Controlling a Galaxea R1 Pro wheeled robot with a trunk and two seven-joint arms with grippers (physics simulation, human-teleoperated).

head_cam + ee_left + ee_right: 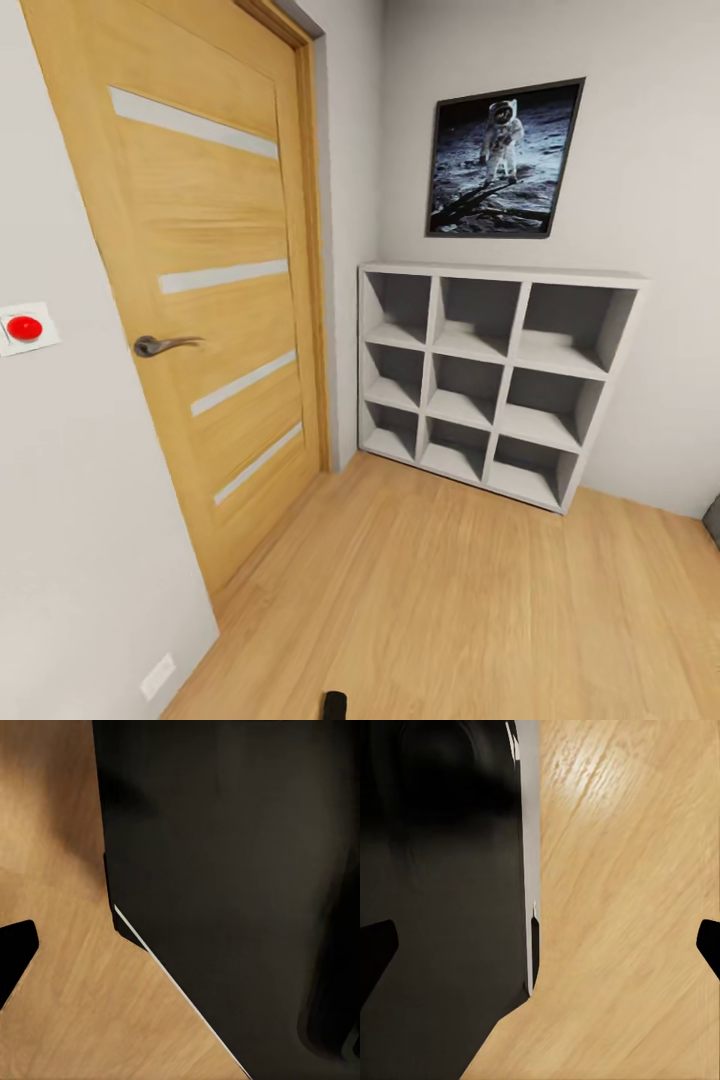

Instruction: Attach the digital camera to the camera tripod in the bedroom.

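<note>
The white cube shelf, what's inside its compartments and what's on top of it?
All nine compartments of the white cube shelf look empty, and its top is bare. A framed astronaut picture hangs on the wall above. The lowest compartments' floors are partly hidden.

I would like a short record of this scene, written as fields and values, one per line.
room: corner with pale walls and light wood floor
door: wooden door, closed, metal handle
shelf: white cube shelf, nine compartments, standing on the floor against the wall
wall picture: framed astronaut photo above the shelf
wall button: red button on a white plate, left of the door
right gripper: fingertips apart over the floor, holding nothing
task things: camera and tripod not seen here
</note>
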